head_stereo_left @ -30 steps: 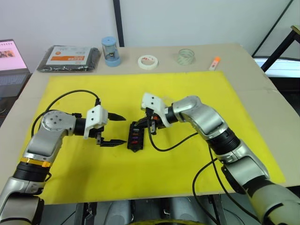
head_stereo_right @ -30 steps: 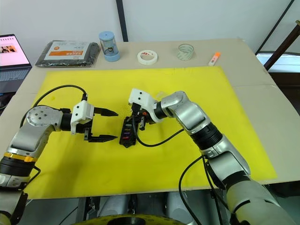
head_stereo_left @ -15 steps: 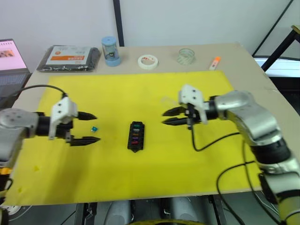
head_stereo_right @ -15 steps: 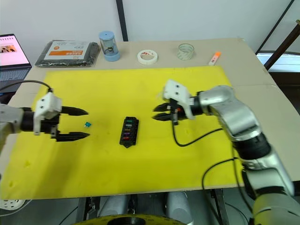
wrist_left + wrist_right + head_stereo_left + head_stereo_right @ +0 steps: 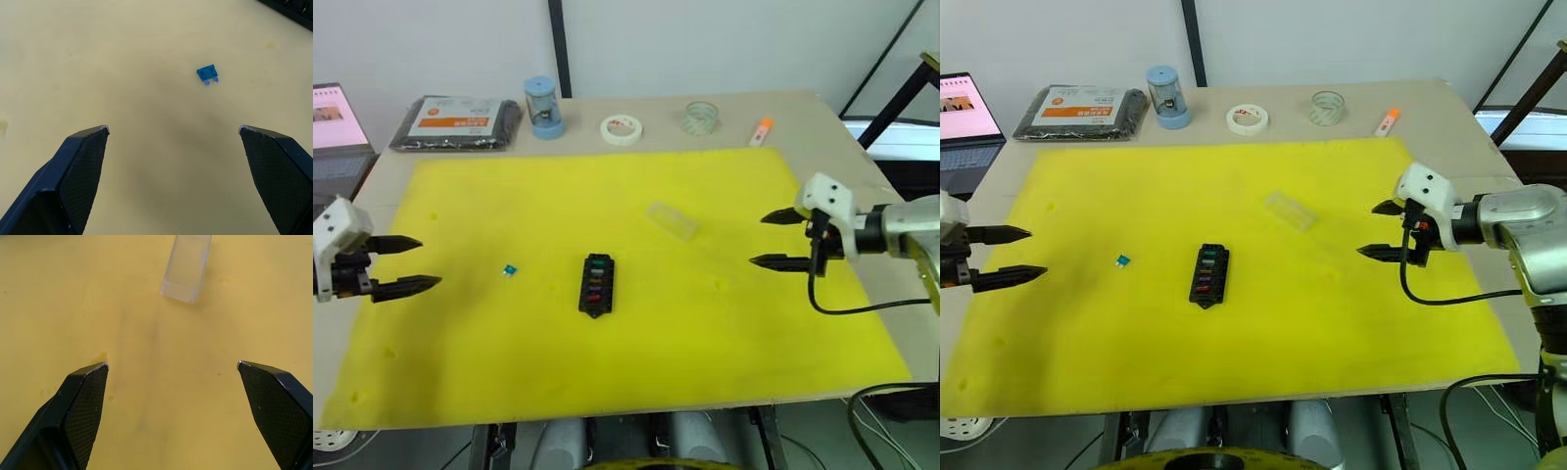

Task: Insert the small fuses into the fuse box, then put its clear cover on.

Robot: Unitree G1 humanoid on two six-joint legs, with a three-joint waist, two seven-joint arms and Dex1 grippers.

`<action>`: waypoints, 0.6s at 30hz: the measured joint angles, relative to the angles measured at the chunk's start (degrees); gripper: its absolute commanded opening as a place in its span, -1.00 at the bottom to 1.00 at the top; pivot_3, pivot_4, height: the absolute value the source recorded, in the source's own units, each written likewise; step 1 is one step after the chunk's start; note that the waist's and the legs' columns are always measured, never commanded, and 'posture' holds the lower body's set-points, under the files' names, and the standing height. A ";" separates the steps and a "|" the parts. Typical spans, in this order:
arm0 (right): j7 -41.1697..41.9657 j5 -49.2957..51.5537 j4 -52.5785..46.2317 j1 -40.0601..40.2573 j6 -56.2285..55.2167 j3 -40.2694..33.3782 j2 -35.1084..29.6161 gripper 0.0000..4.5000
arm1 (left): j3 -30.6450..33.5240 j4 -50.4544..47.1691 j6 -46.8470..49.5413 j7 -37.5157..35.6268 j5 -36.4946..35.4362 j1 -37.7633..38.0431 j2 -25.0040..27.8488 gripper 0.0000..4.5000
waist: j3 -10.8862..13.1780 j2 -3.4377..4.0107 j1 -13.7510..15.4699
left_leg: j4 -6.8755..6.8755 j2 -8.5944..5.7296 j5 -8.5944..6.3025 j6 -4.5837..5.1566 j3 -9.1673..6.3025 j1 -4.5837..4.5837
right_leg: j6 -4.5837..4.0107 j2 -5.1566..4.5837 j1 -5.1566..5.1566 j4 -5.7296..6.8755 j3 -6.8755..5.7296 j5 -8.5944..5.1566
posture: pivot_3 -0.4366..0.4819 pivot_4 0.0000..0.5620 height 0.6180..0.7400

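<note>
Fuses sat in most slots of the box (image 5: 596,285) at the near middle of the yellow mat (image 5: 558,372), so I judged the loading nearly done. One teal fuse (image 5: 510,269) lay loose on the mat just left of the box, not yet inserted. My left gripper (image 5: 399,264) hung wide apart and empty at the mat's left edge; my right gripper (image 5: 778,238), also apart and empty, hung at the right. Farther off, right of the box, the cover (image 5: 672,220) lay on the mat, not yet fitted.
</note>
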 measured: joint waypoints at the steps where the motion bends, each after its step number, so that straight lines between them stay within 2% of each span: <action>1: -0.05 -0.05 0.08 0.09 -0.25 -0.01 0.00 0.99 | -0.04 0.00 -0.18 -0.05 0.00 -0.10 -0.01 1.00 | 0.00 0.01 -0.01 | 0.00 0.00 0.02 -0.04 0.01 -0.01 | 0.00 0.00 -0.02 0.00 0.00 0.00 | -0.05 -0.47 1.00; 5: -0.80 0.19 -1.15 -0.36 0.83 -0.01 0.63 0.99 | -1.18 -0.41 0.04 0.03 -0.06 -1.25 -1.25 1.00 | 0.01 0.03 0.08 | 0.00 0.00 0.09 -0.15 0.02 -0.03 | 0.00 -0.01 -0.04 0.03 0.01 0.00 | -0.05 -0.47 1.00; 11: -2.77 5.62 -10.62 -7.34 7.62 1.66 6.72 0.99 | -6.98 -0.50 3.22 -1.52 -0.55 -4.95 -6.14 1.00 | -0.01 -0.02 0.10 | 0.01 -0.02 0.11 -0.19 0.00 -0.10 | 0.00 0.07 -0.06 0.13 0.01 0.01 | -0.05 -0.47 1.00; 18: -6.37 8.52 -17.13 -19.49 13.85 10.34 19.86 0.99 | -8.60 7.07 27.07 -1.41 -8.91 -15.39 -13.15 1.00 | -0.05 -0.07 0.04 | 0.04 -0.09 0.12 -0.21 -0.03 -0.13 | 0.01 0.10 -0.04 0.20 0.01 0.01 | -0.05 -0.47 1.00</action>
